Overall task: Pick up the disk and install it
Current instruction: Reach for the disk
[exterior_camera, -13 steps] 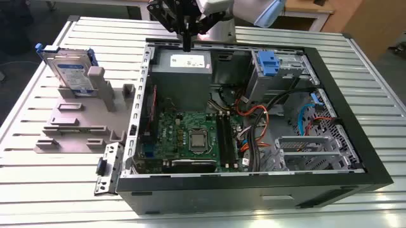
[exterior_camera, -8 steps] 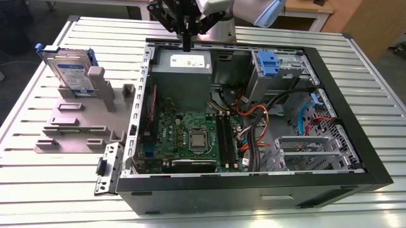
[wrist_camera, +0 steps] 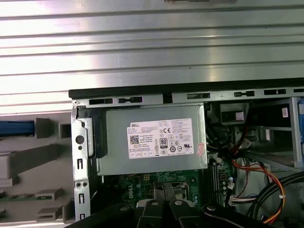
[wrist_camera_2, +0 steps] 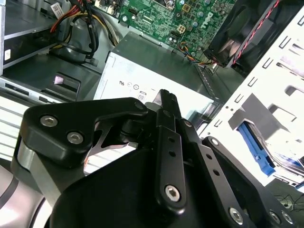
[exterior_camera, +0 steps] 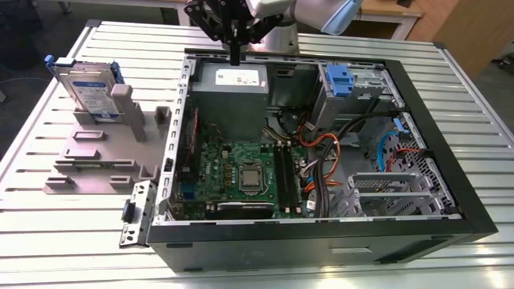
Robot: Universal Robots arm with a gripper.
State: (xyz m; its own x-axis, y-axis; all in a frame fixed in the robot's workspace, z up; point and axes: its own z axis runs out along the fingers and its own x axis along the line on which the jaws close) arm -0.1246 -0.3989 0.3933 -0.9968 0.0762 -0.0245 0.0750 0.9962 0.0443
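While the disk (exterior_camera: 86,90) stands upright in the grey stand (exterior_camera: 96,159), the gripper (exterior_camera: 235,59), pressed together, hangs well apart.

disk (exterior_camera: 85,89) lower end hidden in grey stand (exterior_camera: 103,152), arm (exterior_camera: 277,12) cut off above

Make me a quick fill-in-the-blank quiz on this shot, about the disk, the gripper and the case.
1. The disk stands in the grey stand, at the exterior view's ____ of the case.
2. The gripper, above the power supply, is ____ and empty.
3. The rail around the disk is coloured ____.
Missing words: left; shut; blue.
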